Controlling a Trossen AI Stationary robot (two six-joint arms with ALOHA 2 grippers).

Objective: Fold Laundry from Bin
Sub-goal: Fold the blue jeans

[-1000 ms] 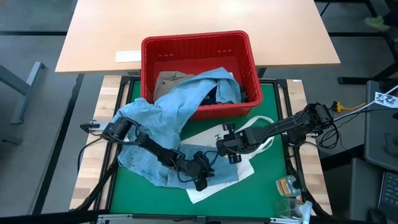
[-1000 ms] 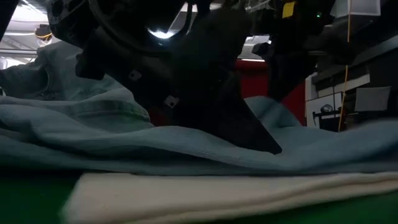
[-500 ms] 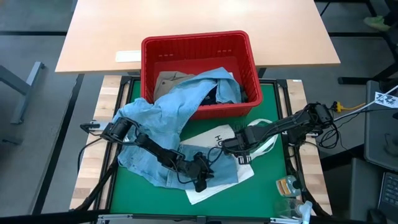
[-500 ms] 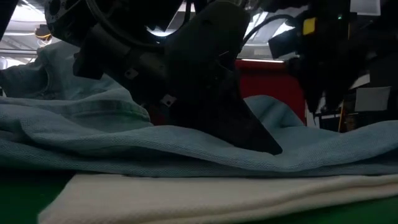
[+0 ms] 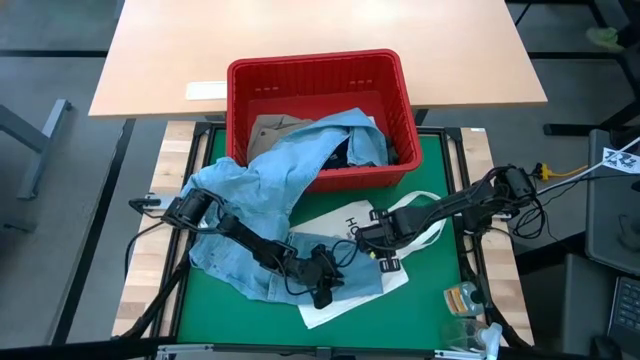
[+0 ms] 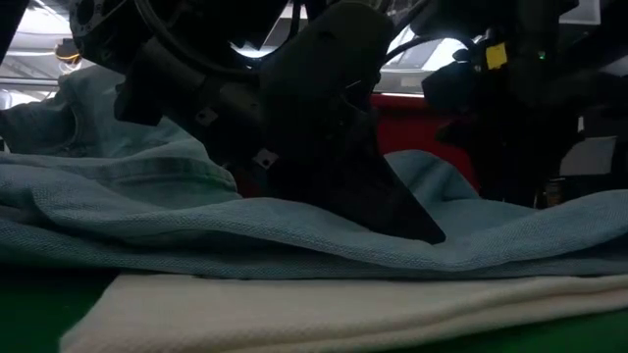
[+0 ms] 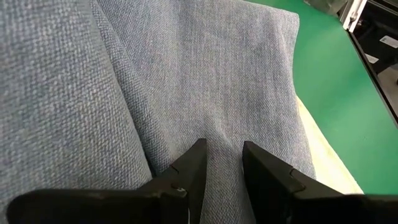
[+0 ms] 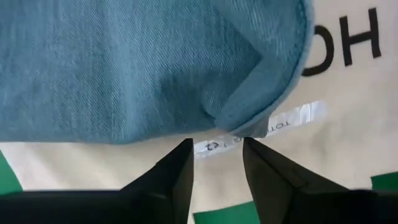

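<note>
The light blue denim garment (image 5: 262,188) hangs out of the red bin (image 5: 315,60) and spreads over the green mat and the white tote bag (image 5: 345,216). A khaki-tan garment (image 5: 270,130) and a dark one (image 5: 340,152) lie inside the bin. My left gripper (image 5: 322,290) (image 7: 224,155) sits low on the denim's near part and is partly open. My right gripper (image 5: 379,258) (image 8: 217,152) stands open above the tote, pointing down, just short of the denim's turned-up corner (image 8: 249,121). My left gripper's two fingers stand apart on the denim (image 7: 222,144). They come slanting down from the table's left. The cloth lies slack on the tote and the mat, and the dark finger (image 6: 392,211) rests on it.
A wooden table (image 5: 300,25) with a white slip (image 5: 205,90) stands beyond the bin. Small items (image 5: 462,300) sit at the near right corner. Bare green mat (image 5: 440,165) shows to the right of the bin and the tote.
My right gripper has come down and moved toward the table's near edge, from over the tote's printed letters to the denim's corner, tipping more steeply downward. The denim and my left gripper have stayed in place.
</note>
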